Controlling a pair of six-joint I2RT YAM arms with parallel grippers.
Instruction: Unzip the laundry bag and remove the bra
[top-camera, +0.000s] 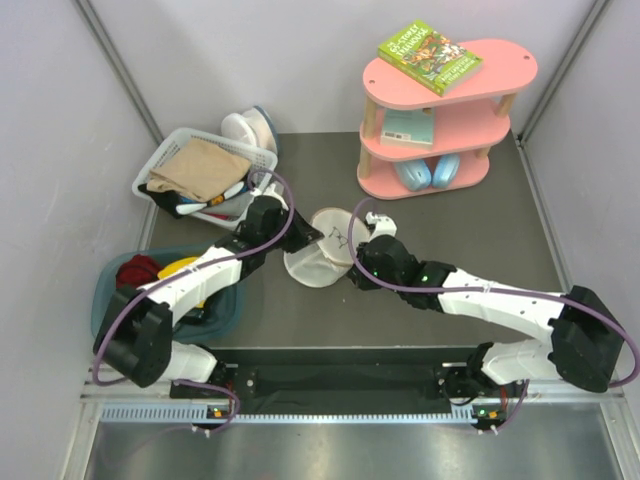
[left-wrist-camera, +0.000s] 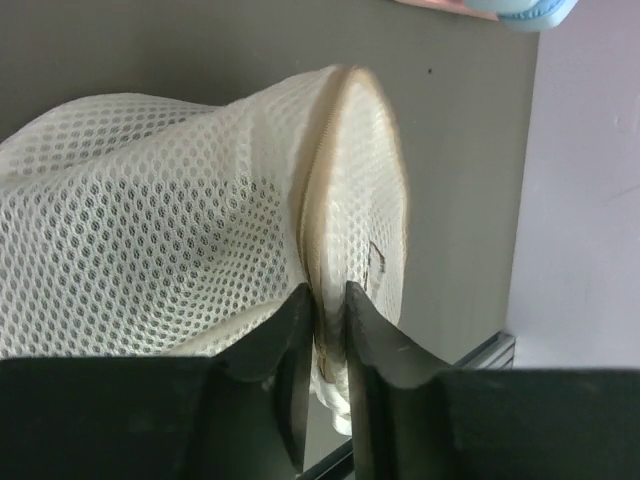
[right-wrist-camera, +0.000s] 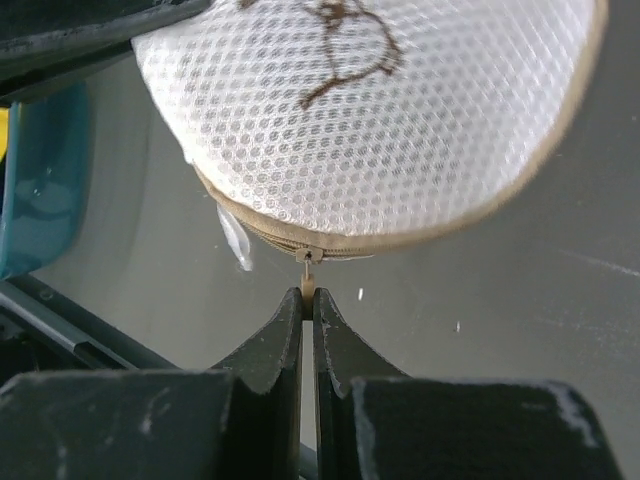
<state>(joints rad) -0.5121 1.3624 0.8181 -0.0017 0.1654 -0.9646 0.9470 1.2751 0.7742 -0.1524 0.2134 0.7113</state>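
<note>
The laundry bag (top-camera: 322, 247) is a round cream-white mesh pouch with a tan zipper rim, held up above mid-table between both arms. My left gripper (left-wrist-camera: 327, 298) is shut on the bag's tan zipper rim (left-wrist-camera: 318, 215), pinching the seam at the bag's left side (top-camera: 298, 235). My right gripper (right-wrist-camera: 308, 297) is shut on the small tan zipper pull (right-wrist-camera: 308, 283), which hangs from the slider (right-wrist-camera: 309, 255) on the bag's rim (right-wrist-camera: 420, 235). The mesh dome (right-wrist-camera: 370, 120) shows a dark line mark. The bra is not visible.
A white slatted basket (top-camera: 205, 172) of clothes stands back left. A teal tub (top-camera: 165, 290) with red and yellow cloth sits at the left under my left arm. A pink three-tier shelf (top-camera: 445, 115) with books and headphones stands back right.
</note>
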